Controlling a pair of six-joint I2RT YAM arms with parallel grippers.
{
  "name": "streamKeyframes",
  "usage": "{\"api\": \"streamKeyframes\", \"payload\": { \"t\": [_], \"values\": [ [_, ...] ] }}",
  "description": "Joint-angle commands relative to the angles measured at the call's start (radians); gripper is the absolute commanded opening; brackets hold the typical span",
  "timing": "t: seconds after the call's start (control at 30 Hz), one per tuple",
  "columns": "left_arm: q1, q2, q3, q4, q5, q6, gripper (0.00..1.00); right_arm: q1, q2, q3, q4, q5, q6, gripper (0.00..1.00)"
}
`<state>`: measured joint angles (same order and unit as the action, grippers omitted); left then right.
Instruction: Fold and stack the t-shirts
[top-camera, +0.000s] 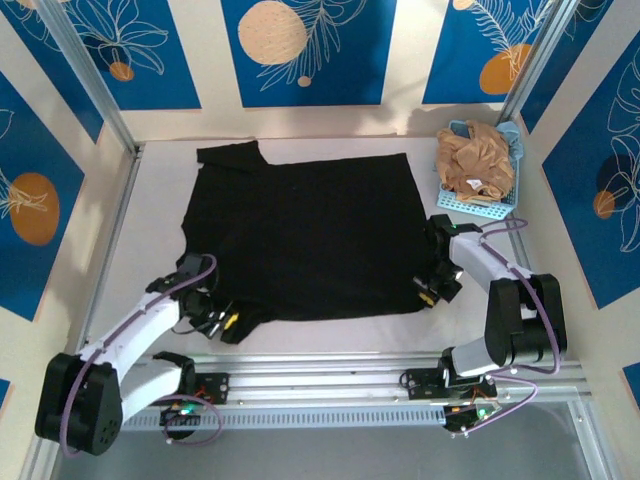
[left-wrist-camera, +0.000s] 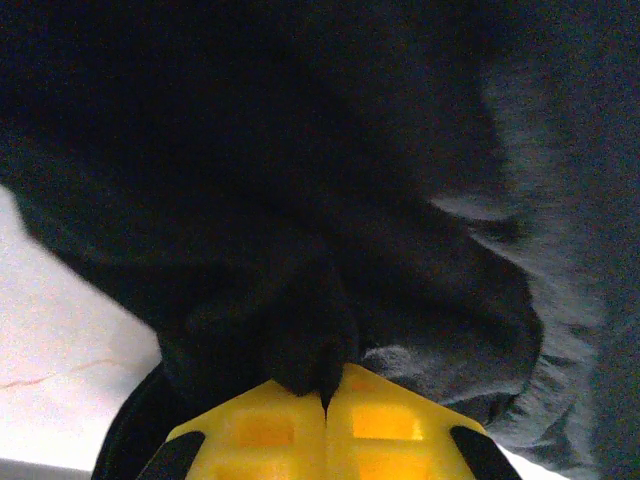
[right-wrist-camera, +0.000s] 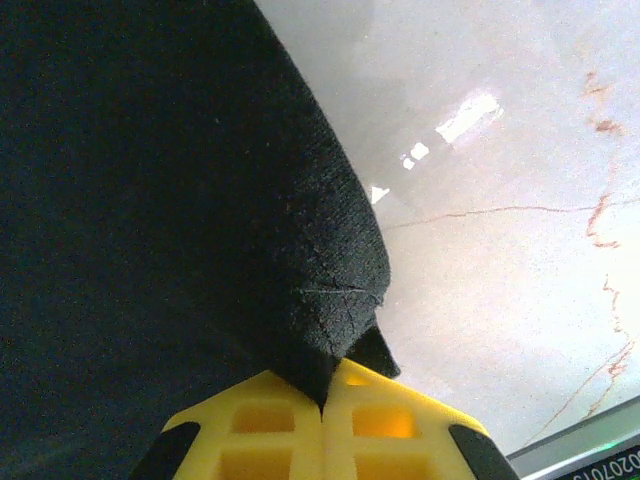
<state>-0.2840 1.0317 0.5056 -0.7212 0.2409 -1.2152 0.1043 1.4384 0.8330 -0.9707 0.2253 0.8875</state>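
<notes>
A black t-shirt (top-camera: 300, 235) lies spread flat across the middle of the table, print side hidden. My left gripper (top-camera: 225, 325) is shut on its near left corner; in the left wrist view the yellow jaws (left-wrist-camera: 325, 400) pinch a bunched fold of black cloth (left-wrist-camera: 300, 250). My right gripper (top-camera: 432, 292) is shut on the shirt's near right edge; the right wrist view has the pinched black cloth (right-wrist-camera: 170, 200) rising from the gripper (right-wrist-camera: 323, 400). A tan-brown t-shirt (top-camera: 477, 160) sits crumpled in the basket at the back right.
The light blue perforated basket (top-camera: 470, 203) stands at the back right corner, close behind my right arm. Bare white table (right-wrist-camera: 500, 150) lies around the shirt. A metal rail (top-camera: 330, 385) runs along the near edge, and frame posts stand at the back corners.
</notes>
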Motion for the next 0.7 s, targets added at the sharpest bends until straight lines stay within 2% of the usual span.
{"api": "streamKeyframes", "payload": {
  "t": [0.0,0.2,0.3,0.4,0.67],
  "values": [
    [-0.019,-0.065,0.074,-0.205,-0.164,-0.063,0.0,-0.003,0.002,0.021,-0.036,0.003,0.005,0.0],
    [-0.02,-0.203,0.087,-0.438,-0.277,-0.126,0.0,-0.002,0.001,0.075,-0.059,0.027,-0.038,0.0],
    [-0.017,-0.232,0.087,-0.456,-0.313,-0.131,0.0,0.008,0.0,0.088,-0.052,-0.008,-0.062,0.0],
    [-0.018,-0.246,0.11,-0.418,-0.315,-0.139,0.0,0.028,-0.007,0.1,-0.052,-0.001,-0.08,0.0],
    [-0.019,-0.188,0.227,-0.502,-0.271,-0.137,0.0,0.026,0.004,0.157,-0.071,0.041,-0.111,0.0]
  ]
}}
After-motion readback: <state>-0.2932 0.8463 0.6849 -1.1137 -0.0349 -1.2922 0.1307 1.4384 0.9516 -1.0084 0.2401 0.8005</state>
